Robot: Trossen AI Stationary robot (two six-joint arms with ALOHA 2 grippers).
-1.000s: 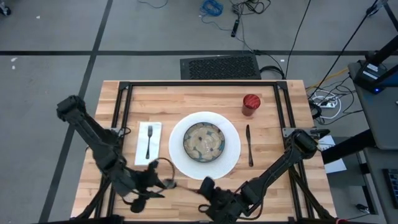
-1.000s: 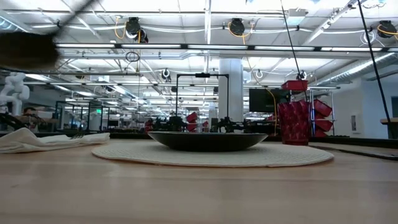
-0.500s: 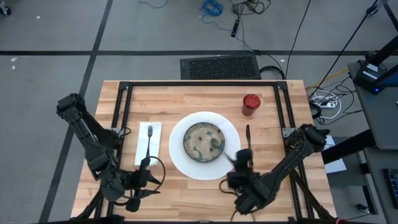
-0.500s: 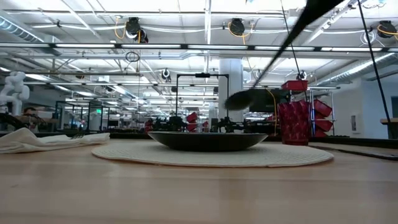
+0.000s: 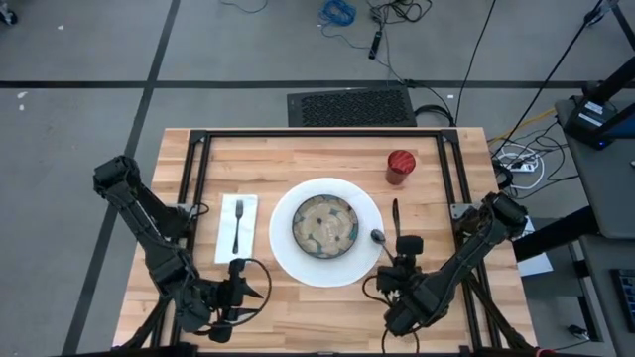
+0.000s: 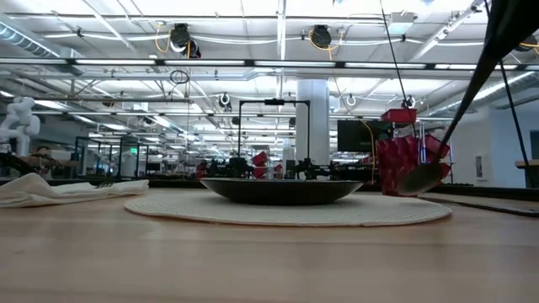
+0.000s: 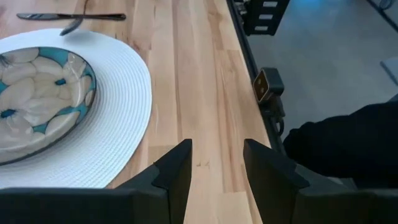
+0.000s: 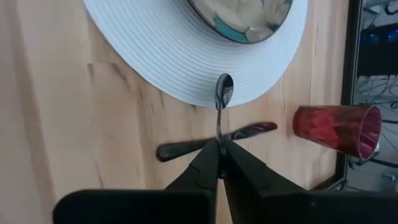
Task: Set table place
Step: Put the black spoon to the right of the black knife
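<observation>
A white plate (image 5: 365, 260) lies mid-table with the patterned bowl (image 5: 324, 223) on it. A white napkin (image 5: 245, 208) lies to its left with a fork (image 5: 237, 226) on top. A dark knife (image 5: 398, 226) lies to the plate's right, and the red cup (image 5: 400, 167) stands beyond it. My right gripper (image 5: 402, 260), near the plate's right edge, is shut on a dark spoon (image 5: 380, 238). The spoon's bowl (image 8: 224, 90) is over the plate's rim. My left gripper (image 7: 217, 168) is open and empty at the front left, near the table's near edge. My right gripper pinches the spoon's handle (image 8: 219, 138) between its two fingertips. The spoon sticks out ahead of the fingers, in line with them. It slants down from the near right, with its bowl end (image 6: 419, 178) lowest, just above the plate's right rim. I cannot tell whether it touches the rim.
The knife (image 8: 217, 140) lies right under the held spoon, between the plate and the table's right black frame rail (image 5: 458, 188). Bare wood (image 5: 317, 307) runs along the near edge between the two grippers.
My right gripper has carried the spoon from the near edge in front of the plate toward the table's right and far side, to the plate's right rim. The spoon's bowl has come down low. My left gripper has barely moved.
</observation>
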